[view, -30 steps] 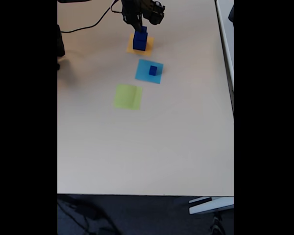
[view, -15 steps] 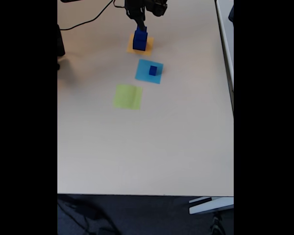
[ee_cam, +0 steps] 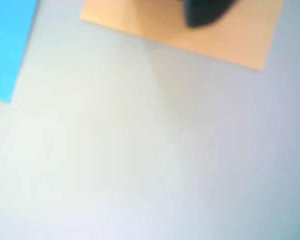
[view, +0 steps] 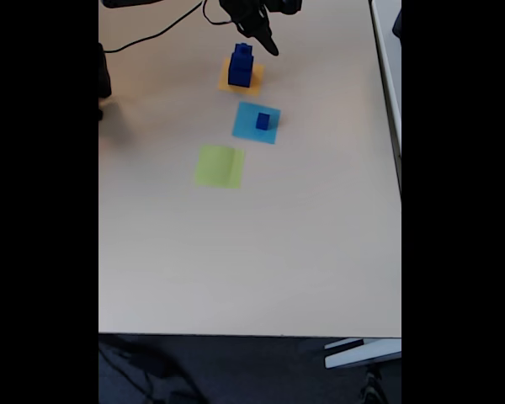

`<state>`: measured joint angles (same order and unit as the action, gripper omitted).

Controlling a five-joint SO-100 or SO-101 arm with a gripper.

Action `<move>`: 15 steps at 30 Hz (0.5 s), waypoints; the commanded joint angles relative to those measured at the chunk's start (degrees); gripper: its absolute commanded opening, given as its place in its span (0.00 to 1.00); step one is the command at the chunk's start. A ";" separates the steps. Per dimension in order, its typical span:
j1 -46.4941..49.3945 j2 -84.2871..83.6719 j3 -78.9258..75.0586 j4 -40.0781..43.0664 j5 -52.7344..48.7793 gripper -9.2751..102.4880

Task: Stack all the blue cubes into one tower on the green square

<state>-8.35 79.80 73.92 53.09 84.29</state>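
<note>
Two blue cubes are stacked, the medium one (view: 242, 52) on the large one (view: 240, 72), on an orange square (view: 227, 83) at the table's far end. The small blue cube (view: 263, 121) rests on a light-blue square (view: 246, 126). The green square (view: 220, 166) lies bare nearer the camera. My gripper (view: 259, 42) hangs just above and to the right of the stack, open and holding nothing. In the blurred wrist view a dark fingertip (ee_cam: 205, 12) shows over the orange square (ee_cam: 155, 22), with the light-blue square (ee_cam: 10, 45) at the left edge.
A black cable (view: 164, 35) runs across the far left of the pale table (view: 252, 252). A dark object (view: 105, 80) sits at the left edge. The table's front edge borders dark floor.
The gripper has let go of the medium cube on top of the large one and has lifted up and to the right, clear of the stack.
</note>
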 commanded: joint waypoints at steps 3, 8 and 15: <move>3.34 1.32 -3.69 -2.20 -4.48 0.31; 8.00 1.05 -2.99 -1.32 -6.50 0.32; 13.54 -0.35 -2.37 0.35 -10.20 0.32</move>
<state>3.34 79.37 73.92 53.26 75.41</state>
